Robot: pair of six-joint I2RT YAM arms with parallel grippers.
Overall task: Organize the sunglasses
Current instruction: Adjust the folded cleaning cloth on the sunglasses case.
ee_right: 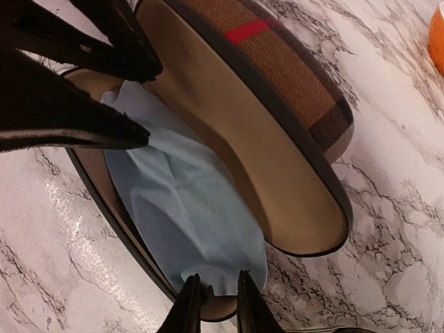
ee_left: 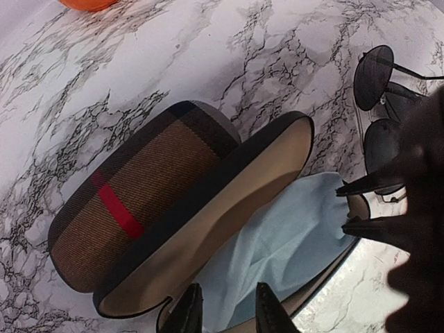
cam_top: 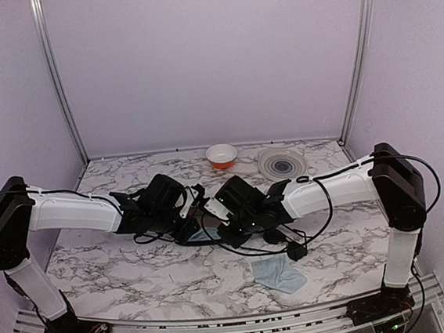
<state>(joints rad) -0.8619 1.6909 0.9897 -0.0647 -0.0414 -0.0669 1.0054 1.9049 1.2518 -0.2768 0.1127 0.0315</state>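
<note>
The sunglasses (ee_left: pixel 378 104), thin black wire frame with dark round lenses, lie on the marble beside the case's right end in the left wrist view. The brown plaid case (ee_left: pixel 139 194) with a red stripe lies open, and a light blue cloth (ee_left: pixel 277 243) lies in its tan inside. My left gripper (ee_left: pixel 227 312) is open, its tips over one end of the cloth. My right gripper (ee_right: pixel 214 305) is open a little, its tips straddling the cloth's (ee_right: pixel 187 208) other end at the case rim (ee_right: pixel 139 257). In the top view both grippers meet over the case (cam_top: pixel 201 235).
A second light blue cloth (cam_top: pixel 279 273) lies on the marble in front of the right arm. An orange bowl (cam_top: pixel 221 155) and a grey round plate (cam_top: pixel 282 163) stand at the back edge. Black cables trail under the right arm.
</note>
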